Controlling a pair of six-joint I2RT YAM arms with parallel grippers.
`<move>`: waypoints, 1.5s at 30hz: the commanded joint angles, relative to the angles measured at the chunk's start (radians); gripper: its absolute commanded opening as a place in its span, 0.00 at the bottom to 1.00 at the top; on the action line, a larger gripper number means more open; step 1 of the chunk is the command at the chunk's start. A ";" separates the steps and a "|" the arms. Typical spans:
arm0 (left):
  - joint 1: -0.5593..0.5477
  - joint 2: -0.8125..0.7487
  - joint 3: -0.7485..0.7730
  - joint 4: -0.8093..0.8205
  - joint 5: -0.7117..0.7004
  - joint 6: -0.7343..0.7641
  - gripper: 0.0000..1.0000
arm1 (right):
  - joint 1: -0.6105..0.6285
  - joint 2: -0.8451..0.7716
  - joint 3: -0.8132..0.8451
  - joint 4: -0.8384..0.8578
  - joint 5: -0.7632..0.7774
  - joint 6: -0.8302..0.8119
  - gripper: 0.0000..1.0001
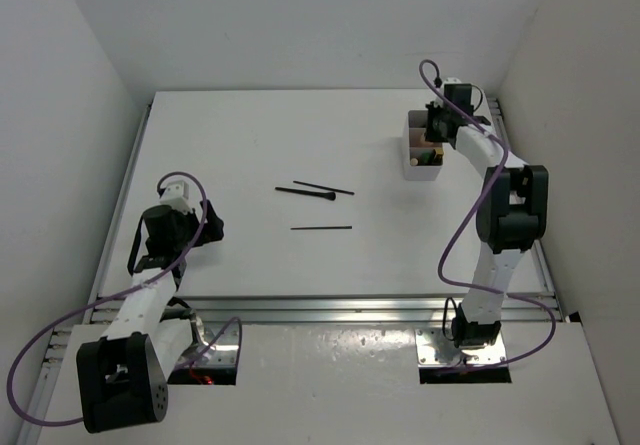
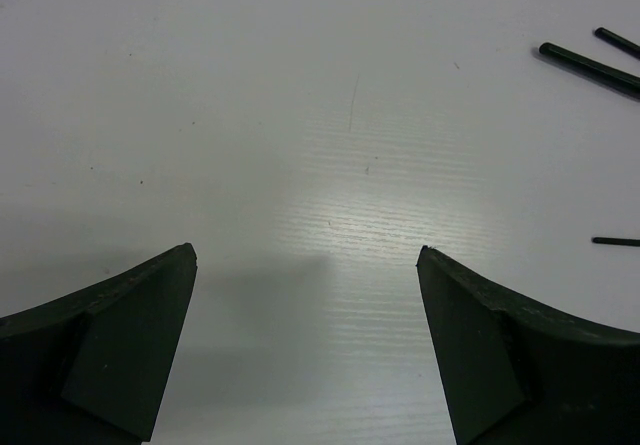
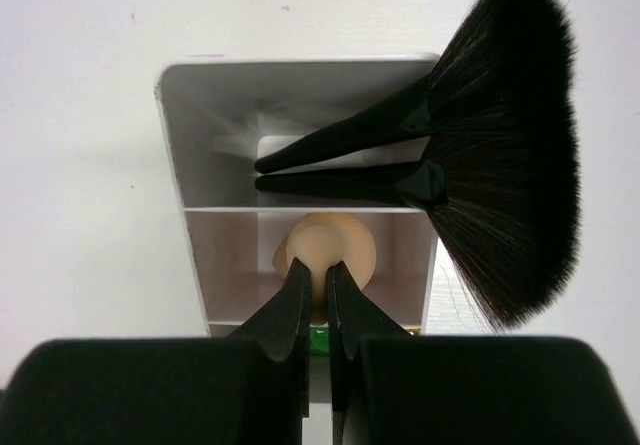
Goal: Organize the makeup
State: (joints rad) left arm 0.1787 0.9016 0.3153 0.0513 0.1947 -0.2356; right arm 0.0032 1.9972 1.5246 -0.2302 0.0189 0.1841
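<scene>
Two thin black pencils [image 1: 305, 192] [image 1: 323, 187] [image 1: 320, 228] and a thicker black brush lie on the white table mid-field; their ends show in the left wrist view [image 2: 590, 65]. My left gripper [image 1: 205, 227] [image 2: 307, 255] is open and empty, low over bare table left of them. My right gripper [image 1: 432, 130] [image 3: 318, 267] hangs over the white box [image 1: 423, 162] [image 3: 170, 145]. Its jaws are pinched on a peach sponge [image 3: 322, 237] in the middle compartment. Two black fluffy brushes [image 3: 500, 155] lean out of the far compartment. A green item [image 3: 318, 340] shows in the near compartment.
White walls enclose the table on the left, back and right. The box stands near the right back corner. A metal rail [image 1: 350, 310] runs along the near edge in front of the arm bases.
</scene>
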 commanded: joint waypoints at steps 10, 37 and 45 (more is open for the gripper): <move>0.011 -0.010 0.039 0.025 0.015 0.010 0.98 | 0.000 0.006 0.068 -0.100 -0.013 0.014 0.54; -0.157 0.225 0.408 -0.356 0.279 0.658 0.79 | 0.371 -0.112 -0.020 -0.256 -0.489 -0.157 0.62; -0.371 0.776 1.086 -0.838 0.359 1.189 0.69 | 0.275 -0.247 -0.170 -0.232 -0.447 -0.133 0.65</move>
State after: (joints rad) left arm -0.1005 1.5398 1.2625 -0.5491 0.4763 0.6373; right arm 0.2974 1.8526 1.4120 -0.5041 -0.4377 0.0124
